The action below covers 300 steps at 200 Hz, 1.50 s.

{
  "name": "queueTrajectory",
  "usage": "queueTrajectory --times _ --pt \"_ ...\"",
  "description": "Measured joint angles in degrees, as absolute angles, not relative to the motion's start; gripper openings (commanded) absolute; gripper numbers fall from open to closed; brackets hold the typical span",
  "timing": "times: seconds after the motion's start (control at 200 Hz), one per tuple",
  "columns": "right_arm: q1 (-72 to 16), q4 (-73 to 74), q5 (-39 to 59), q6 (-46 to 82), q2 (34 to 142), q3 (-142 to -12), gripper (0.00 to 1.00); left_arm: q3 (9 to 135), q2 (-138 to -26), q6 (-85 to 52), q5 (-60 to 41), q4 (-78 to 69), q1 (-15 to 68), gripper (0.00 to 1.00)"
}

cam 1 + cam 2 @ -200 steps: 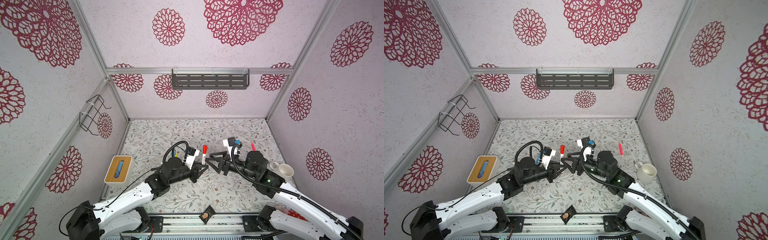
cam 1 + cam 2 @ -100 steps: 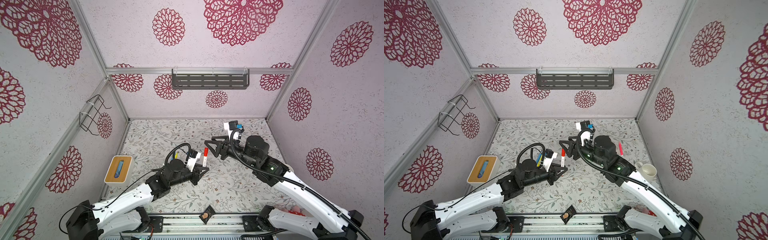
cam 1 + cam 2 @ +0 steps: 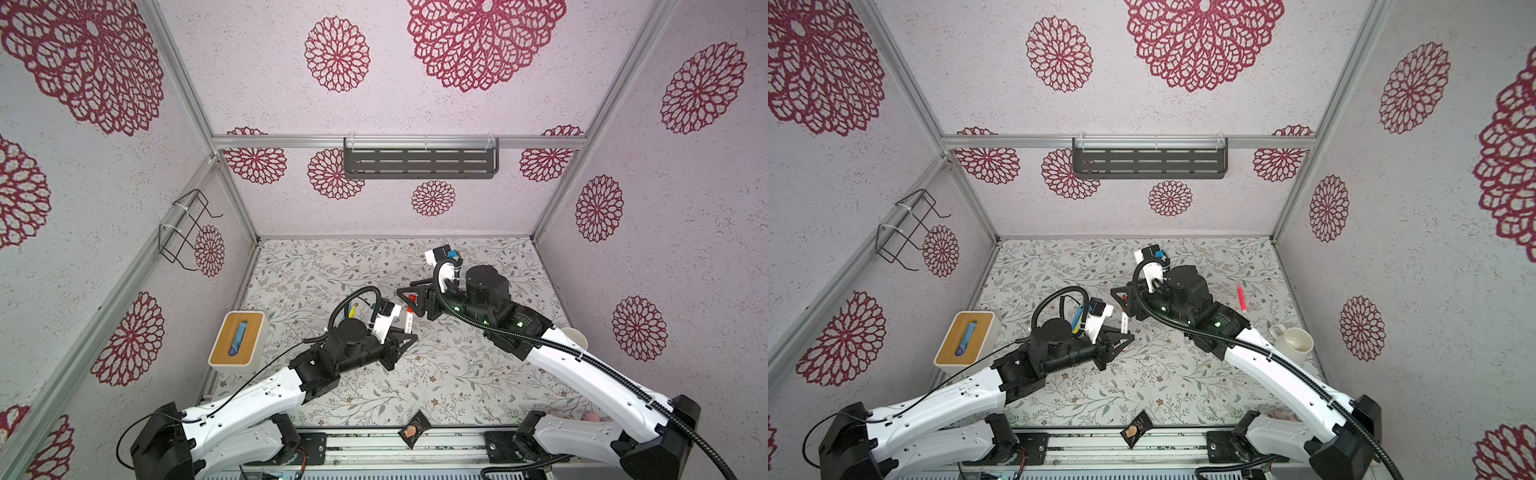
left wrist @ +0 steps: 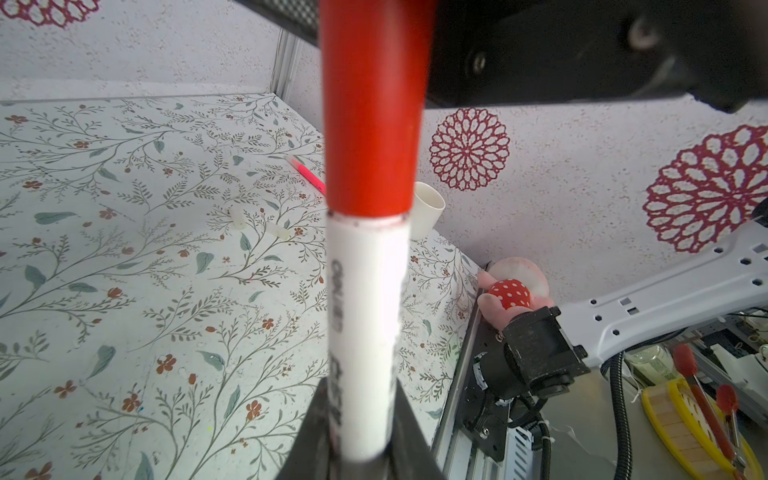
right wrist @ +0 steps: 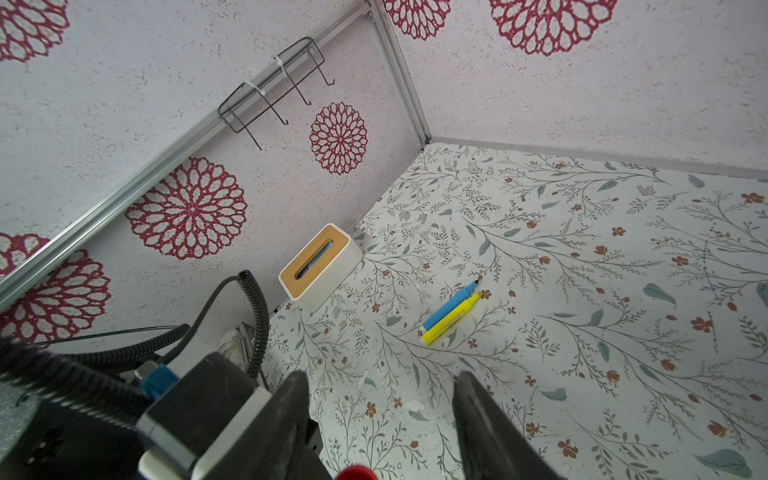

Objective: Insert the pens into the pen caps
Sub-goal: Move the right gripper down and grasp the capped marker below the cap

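My left gripper (image 3: 405, 334) (image 4: 359, 453) is shut on the white barrel of an upright pen (image 3: 409, 318) (image 4: 365, 316) with a red-orange upper section (image 4: 372, 124). I cannot tell whether that section is a seated pen cap. The pen's red top (image 5: 355, 473) stands between the jaws of my right gripper (image 3: 413, 293) (image 5: 378, 382), which is open and not touching it. A blue pen (image 5: 449, 305) and a yellow pen (image 5: 451, 320) lie side by side on the floral table. A pink pen (image 3: 1241, 297) lies at the right. Two small pale stubby pieces (image 4: 237, 218) lie near it.
A white wood-topped box (image 3: 239, 336) stands at the left wall. A cream cup (image 3: 1293, 343) sits at the right wall, a pink plush toy (image 4: 509, 286) by the front right corner, and a dark snack packet (image 3: 413, 430) at the front edge.
The right gripper moved from beside the left gripper and came in over the pen's red top. The left gripper kept its hold and stayed in place.
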State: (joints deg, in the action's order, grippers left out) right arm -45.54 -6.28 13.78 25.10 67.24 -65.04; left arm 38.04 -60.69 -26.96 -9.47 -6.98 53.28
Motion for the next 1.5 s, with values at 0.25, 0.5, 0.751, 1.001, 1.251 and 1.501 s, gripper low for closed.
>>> queueTrajectory --times 0.25,0.5,0.751,1.001,1.251,1.501 --pt "-45.5 -6.2 15.1 24.9 68.3 -65.0 0.38 38.5 -60.9 -26.6 -9.5 -6.7 53.3 0.00" --pt "-45.6 -5.3 15.7 24.5 68.3 -64.9 0.06 38.5 -61.1 -26.6 -9.3 -6.5 53.3 0.00" --pt "-45.6 -2.7 16.3 24.6 68.1 -62.7 0.00 38.5 -61.2 -26.6 -8.8 -5.6 53.3 0.00" --pt "-45.9 0.7 12.6 25.3 65.9 -56.3 0.00 39.3 -64.6 -26.5 -8.3 -3.4 53.5 0.00" --pt "-49.0 4.1 5.1 27.0 65.6 -52.8 0.00 39.7 -66.0 -26.9 -8.0 -1.4 53.2 0.00" --pt "-51.9 11.6 -1.2 29.3 65.6 -47.8 0.00 39.7 -66.0 -26.8 -10.1 0.7 51.6 0.00"
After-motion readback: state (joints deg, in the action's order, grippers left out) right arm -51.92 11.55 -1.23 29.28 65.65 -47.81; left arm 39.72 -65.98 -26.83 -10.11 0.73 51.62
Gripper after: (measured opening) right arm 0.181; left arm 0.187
